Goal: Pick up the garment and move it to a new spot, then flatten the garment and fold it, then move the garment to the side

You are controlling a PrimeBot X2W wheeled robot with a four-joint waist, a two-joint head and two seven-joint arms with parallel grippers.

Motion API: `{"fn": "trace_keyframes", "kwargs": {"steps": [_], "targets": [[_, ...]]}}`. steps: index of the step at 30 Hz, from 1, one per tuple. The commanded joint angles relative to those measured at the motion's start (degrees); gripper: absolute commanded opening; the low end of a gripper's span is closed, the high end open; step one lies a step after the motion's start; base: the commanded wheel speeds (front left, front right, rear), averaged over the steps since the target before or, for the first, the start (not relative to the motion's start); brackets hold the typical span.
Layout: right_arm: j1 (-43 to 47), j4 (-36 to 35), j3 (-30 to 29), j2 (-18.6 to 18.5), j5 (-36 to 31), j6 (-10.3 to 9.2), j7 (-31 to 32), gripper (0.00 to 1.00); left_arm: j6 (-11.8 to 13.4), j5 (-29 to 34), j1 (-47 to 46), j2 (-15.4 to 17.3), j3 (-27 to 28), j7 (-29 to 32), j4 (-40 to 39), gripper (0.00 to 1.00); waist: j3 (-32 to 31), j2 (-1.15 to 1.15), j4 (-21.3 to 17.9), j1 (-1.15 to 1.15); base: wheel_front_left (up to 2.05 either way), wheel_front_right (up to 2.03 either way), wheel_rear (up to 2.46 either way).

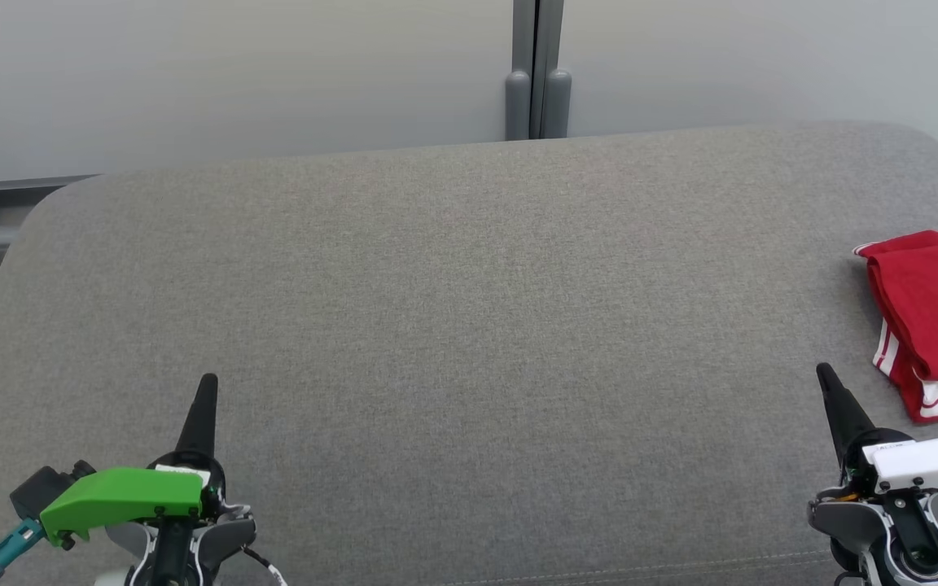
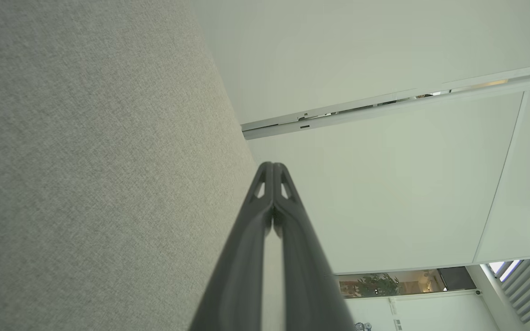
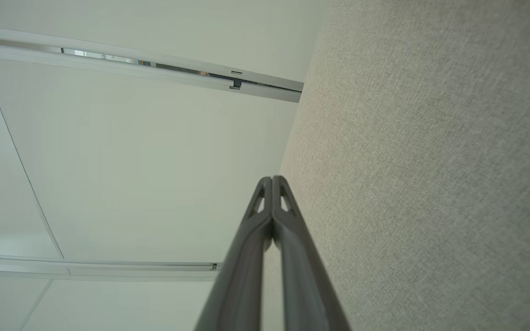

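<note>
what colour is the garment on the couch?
Red, with white stripes and white trim along its near edge; the garment shows best in the head view, at the right edge.

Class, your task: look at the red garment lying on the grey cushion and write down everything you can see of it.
The red garment looks like soft cloth with white stripes along one hem and a white patch at its near end. It lies folded in loose layers on the grey cushion at the robot's far right, partly cut off by the picture's edge. In what shows, only the cushion touches it; the shut right pincer stands near, apart.
</note>
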Motion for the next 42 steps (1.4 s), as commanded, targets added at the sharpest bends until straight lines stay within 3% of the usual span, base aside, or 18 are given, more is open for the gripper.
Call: {"fn": "trace_keyframes", "kwargs": {"steps": [1,29,42], "targets": [[-0.97,0.03,-0.31,-0.34,1.16,0.03,0.24,0.00,-0.69,-0.81,-1.45,-0.12,0.52,0.36,-0.05,0.00,0.02,0.00,-0.01,0.00,0.00,0.00,0.00],[-1.28,1.09,-2.45,-0.37,12.60,0.02,2.51,0.00,-4.15,-7.40,-2.88,-3.75,3.86,2.43,1.64,0.00,0.57,0.00,-0.23,0.00,0.00,0.00,0.00],[-1.24,1.08,-2.44,-0.36,12.59,0.02,2.46,0.00,-4.10,-7.30,-2.71,-3.75,3.87,2.48,1.66,0.00,0.58,0.00,-0.24,0.00,0.00,0.00,0.00]]}}
